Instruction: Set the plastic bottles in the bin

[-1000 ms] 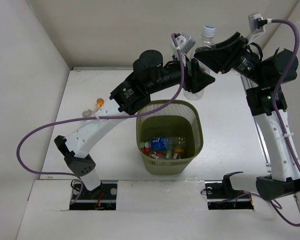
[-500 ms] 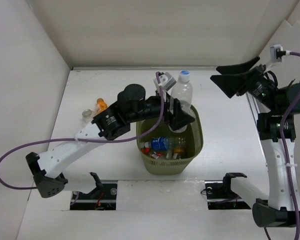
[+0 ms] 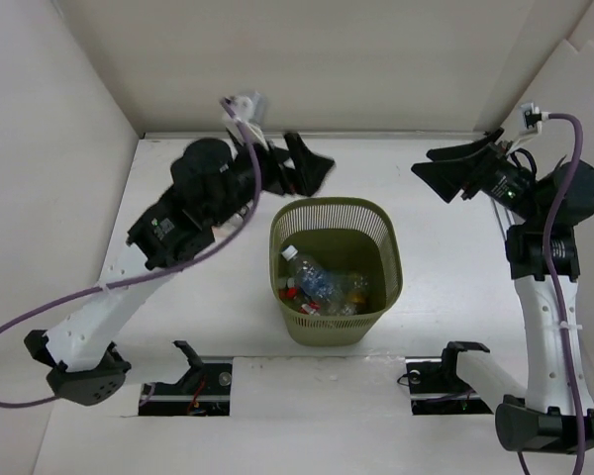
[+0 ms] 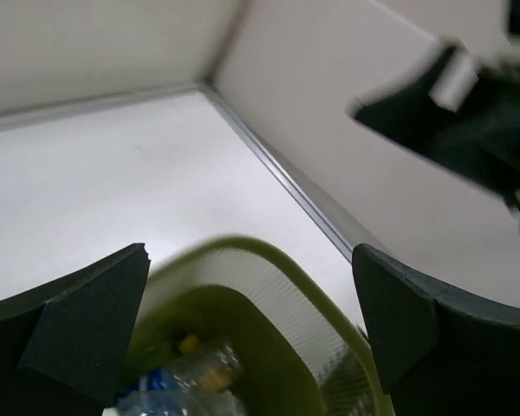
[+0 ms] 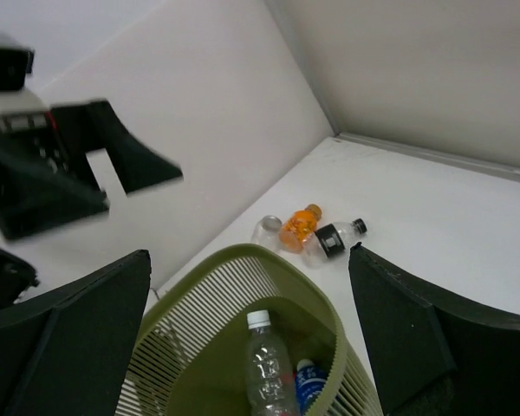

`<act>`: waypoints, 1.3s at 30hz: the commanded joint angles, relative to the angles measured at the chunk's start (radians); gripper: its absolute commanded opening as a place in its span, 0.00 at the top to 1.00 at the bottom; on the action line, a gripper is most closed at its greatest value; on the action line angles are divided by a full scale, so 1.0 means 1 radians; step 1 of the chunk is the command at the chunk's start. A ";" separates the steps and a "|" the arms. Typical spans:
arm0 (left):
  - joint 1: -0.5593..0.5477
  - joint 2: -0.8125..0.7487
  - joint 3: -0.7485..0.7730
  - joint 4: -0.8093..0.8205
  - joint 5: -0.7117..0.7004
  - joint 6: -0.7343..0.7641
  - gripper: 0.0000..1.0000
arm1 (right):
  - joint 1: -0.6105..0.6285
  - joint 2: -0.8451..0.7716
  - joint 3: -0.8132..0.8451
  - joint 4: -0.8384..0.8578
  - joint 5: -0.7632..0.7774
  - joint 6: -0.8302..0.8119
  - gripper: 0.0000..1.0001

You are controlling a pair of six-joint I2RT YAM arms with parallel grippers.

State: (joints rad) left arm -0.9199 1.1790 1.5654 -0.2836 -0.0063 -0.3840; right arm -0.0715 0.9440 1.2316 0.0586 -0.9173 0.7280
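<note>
- Beyond the bin's [image 3: 332, 204] far-left corner, the left tool [image 3: 299, 170] now sits drawn back over the white worktop [image 3: 445, 267]. Half a second ago it hung at the rim, clamped on a bottle. Its dark wedge-shaped jaws are spread wide and hold nothing.
- That clear bottle [image 3: 302, 272], ribbed and white-capped, now lies slanted inside the bin on top of the others.
- High on the right, the right tool [image 3: 444, 170] is about where it was half a second ago. A second ago it reached to the bottle beyond the bin. Its jaws stand fully apart and empty.
- At the worktop's middle stands the bin, of olive-green plastic mesh with a smooth rounded-square rim, tapering downward.
- Beside the clear bottle inside lies a blue-labelled bottle [image 3: 322, 287], among red-marked ones.
- From the right wrist, three small bottles lie close together on the worktop past the bin: an orange bottle [image 5: 296, 227], a black-labelled bottle [image 5: 334, 238] and a plain clear one [image 5: 265, 230]. From above, the left arm hides them.
</note>
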 commanded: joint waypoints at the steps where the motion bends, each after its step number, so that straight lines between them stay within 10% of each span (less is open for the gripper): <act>1: 0.224 0.079 0.140 -0.199 -0.210 -0.078 0.00 | -0.005 -0.016 0.029 -0.104 0.047 -0.128 0.01; 10: 0.665 0.353 0.235 -0.269 0.072 0.003 0.00 | 0.028 0.002 0.086 -0.330 0.197 -0.286 0.01; 17: 0.702 0.643 0.311 -0.313 0.002 0.057 0.00 | 0.072 0.032 0.206 -0.578 0.515 -0.383 0.01; 39: 0.730 0.990 0.214 -0.353 0.020 0.119 0.02 | 0.111 -0.017 0.207 -0.586 0.471 -0.424 0.01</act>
State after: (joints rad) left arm -0.1944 2.1719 1.8072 -0.6437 0.0235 -0.2630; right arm 0.0288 0.9428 1.4086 -0.5419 -0.4442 0.3164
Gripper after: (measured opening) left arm 0.980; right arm 0.992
